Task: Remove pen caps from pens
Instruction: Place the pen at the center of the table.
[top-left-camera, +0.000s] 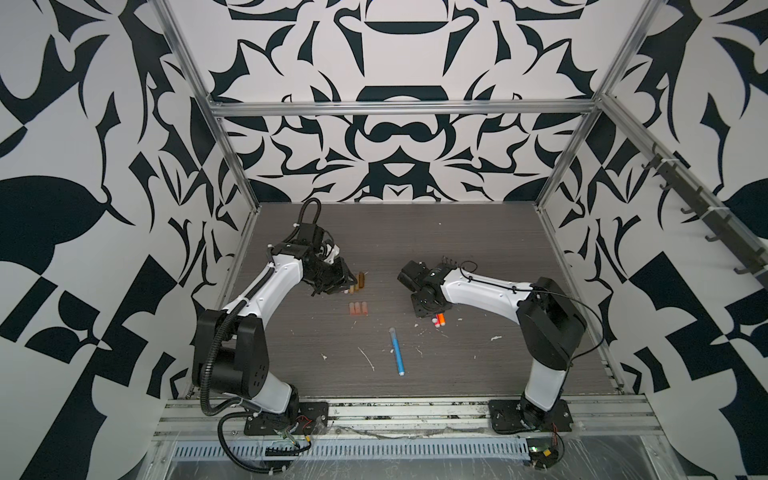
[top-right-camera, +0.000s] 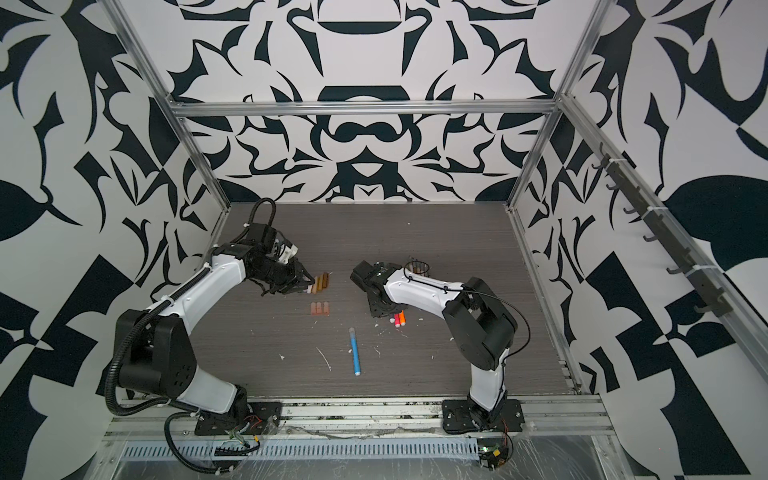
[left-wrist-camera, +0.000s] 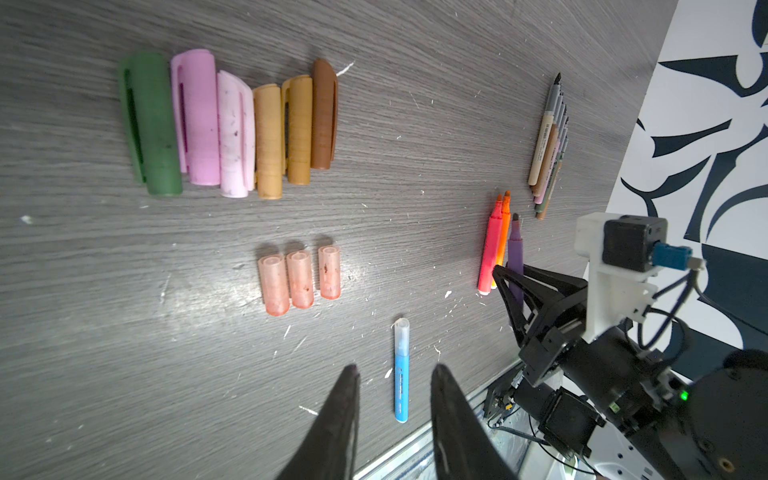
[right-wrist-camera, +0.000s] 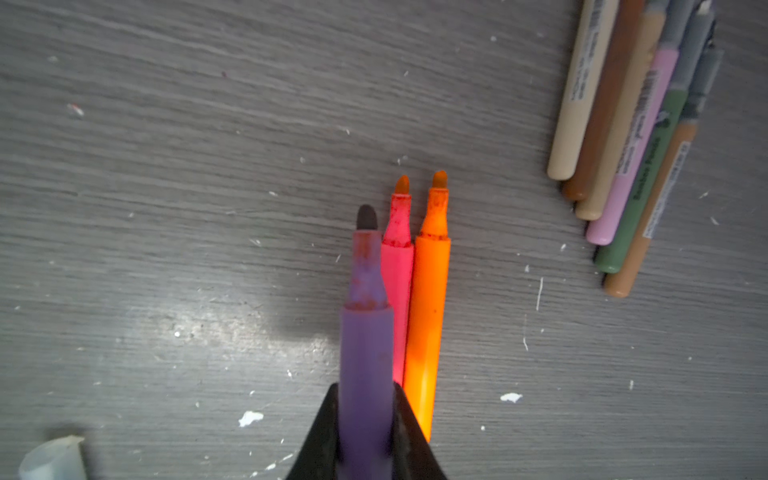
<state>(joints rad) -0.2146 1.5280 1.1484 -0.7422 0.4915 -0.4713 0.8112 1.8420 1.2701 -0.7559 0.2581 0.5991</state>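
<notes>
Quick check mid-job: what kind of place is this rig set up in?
Probably a lab test cell for robot recording: silver aluminium frame bars, black-and-white patterned wall panels on three sides, and a grey wood-grain tabletop.

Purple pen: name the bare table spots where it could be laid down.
Bare for the purple pen: far table beyond the coloured caps and thin pens; the centre between salmon-pink caps and orange pen; near edge either side of the blue pen. Crowded: around those clusters.

black-and-white patterned walls (top-left-camera: 415, 62) — grey woodgrain tabletop (top-left-camera: 415, 232), aluminium frame rails (top-left-camera: 399, 109)
</notes>
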